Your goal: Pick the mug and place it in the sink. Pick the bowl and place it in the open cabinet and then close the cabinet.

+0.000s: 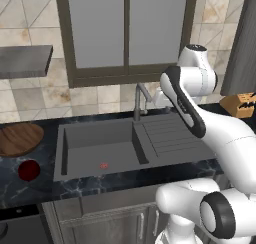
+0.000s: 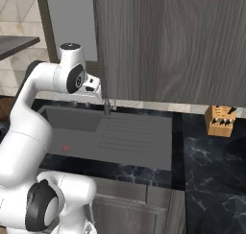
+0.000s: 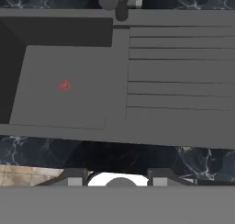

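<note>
In the hand view the gripper [image 3: 117,178] looks straight down over the sink [image 3: 69,110]; its two dark fingertips [image 3: 75,176] stand apart with nothing between them, though how far the jaws are spread cannot be told for certain. Below it lie the grey basin with its small red drain mark [image 3: 64,85] and, alongside, the ribbed drainboard [image 3: 181,76].

In the left base view the white arm [image 1: 200,118] rises from the lower right and bends over the drainboard side of the sink [image 1: 67,155]. On the dark marbled counter [image 1: 30,190], left of the basin, sits the mug [image 1: 28,170] — dark red, upright, just beside the sink's left rim. Behind the mug, near the counter's left end, rests the wooden bowl [image 1: 19,138], wide and shallow.

Farther back, the curved faucet [image 1: 140,100] stands at the sink's rear edge — beneath the pale-paned window [image 1: 126,30]. In the right base view the tall wood-grain cabinet [image 2: 178,41] hangs above the counter, and a knife block [image 2: 220,120] stands beneath it to the right.
</note>
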